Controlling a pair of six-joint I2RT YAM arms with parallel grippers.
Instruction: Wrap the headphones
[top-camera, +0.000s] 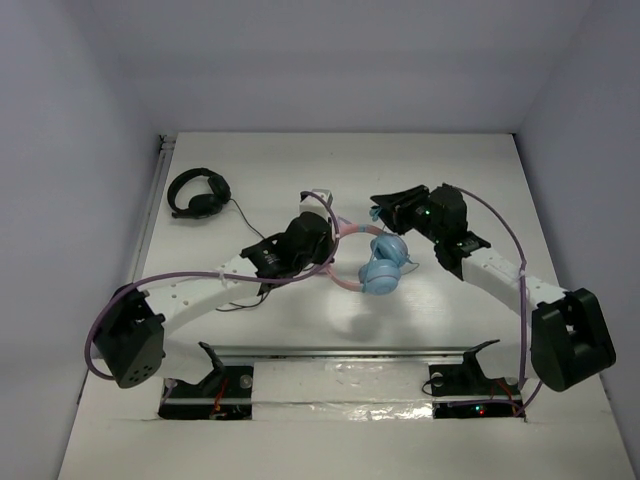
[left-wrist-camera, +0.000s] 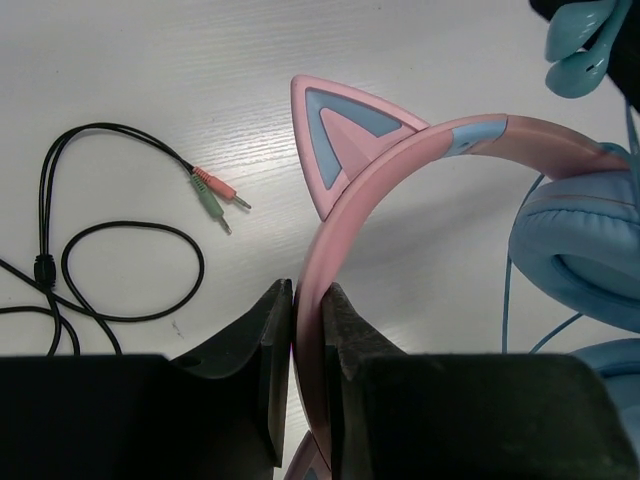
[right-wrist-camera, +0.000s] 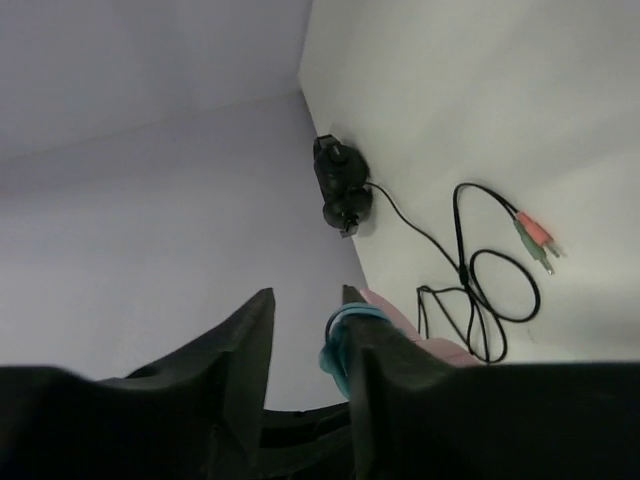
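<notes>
We see left gripper (left-wrist-camera: 306, 297) clamped tight on pink headband (left-wrist-camera: 400, 165) of headphones (top-camera: 383, 268), near cat ear (left-wrist-camera: 340, 140). Light blue earcups (left-wrist-camera: 580, 250) sit to right of that grip, above white table (left-wrist-camera: 130, 60). Just beyond earcups, right gripper (right-wrist-camera: 307, 296) has jaws narrowly apart. Loop of light blue cable (right-wrist-camera: 338, 345) lies against one finger's inner face; we cannot tell if pinched. Black headphones (top-camera: 198, 192) well apart, far left.

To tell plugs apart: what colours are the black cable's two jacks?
Pink jack plug and green jack plug; best in the left wrist view.
</notes>
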